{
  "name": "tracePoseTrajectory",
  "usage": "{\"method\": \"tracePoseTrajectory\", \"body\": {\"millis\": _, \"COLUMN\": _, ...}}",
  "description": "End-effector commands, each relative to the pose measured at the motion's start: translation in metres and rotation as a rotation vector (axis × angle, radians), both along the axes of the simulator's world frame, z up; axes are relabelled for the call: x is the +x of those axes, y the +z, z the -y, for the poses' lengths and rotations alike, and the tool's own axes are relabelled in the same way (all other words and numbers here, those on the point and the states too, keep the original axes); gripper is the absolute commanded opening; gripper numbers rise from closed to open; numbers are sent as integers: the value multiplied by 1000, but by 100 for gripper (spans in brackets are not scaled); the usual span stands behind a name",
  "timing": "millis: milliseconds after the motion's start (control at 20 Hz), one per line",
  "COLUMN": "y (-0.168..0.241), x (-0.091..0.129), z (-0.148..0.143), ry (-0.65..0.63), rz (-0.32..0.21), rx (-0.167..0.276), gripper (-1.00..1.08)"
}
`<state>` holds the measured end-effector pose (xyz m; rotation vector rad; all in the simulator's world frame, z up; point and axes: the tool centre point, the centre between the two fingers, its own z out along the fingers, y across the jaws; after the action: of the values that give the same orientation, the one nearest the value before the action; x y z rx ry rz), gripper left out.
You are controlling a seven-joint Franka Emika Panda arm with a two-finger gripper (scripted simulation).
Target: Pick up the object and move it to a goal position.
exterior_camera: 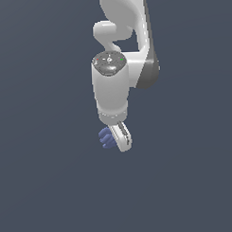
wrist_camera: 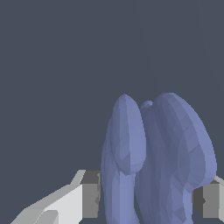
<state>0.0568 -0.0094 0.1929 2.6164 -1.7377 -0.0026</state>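
Observation:
The object (exterior_camera: 105, 137) is a small blue-purple lumpy blob of rounded lobes. In the exterior view it pokes out on the left side of my white gripper (exterior_camera: 119, 140), at the end of the downward-pointing arm. In the wrist view the object (wrist_camera: 153, 162) fills the space between my two fingers (wrist_camera: 89, 194), whose grey pads press against its sides. My gripper (wrist_camera: 146, 199) is shut on the object. Part of the blob is hidden behind the gripper body in the exterior view.
The white arm (exterior_camera: 112, 85) hangs down from the top of the exterior view. Around it there is only a plain dark grey-blue background with no other objects or markers showing.

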Motion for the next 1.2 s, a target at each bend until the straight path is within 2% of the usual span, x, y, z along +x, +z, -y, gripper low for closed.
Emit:
{"method": "tracePoseTrajectory", "body": {"millis": 0, "y": 27, "x": -5, "z": -15, "ry": 0, "rz": 1, "rx": 0, "gripper": -100}}
{"method": "tracePoseTrajectory", "body": {"millis": 1150, "y": 262, "x": -43, "z": -141, "ry": -1, "rz": 2, "rx": -2, "gripper": -100}}
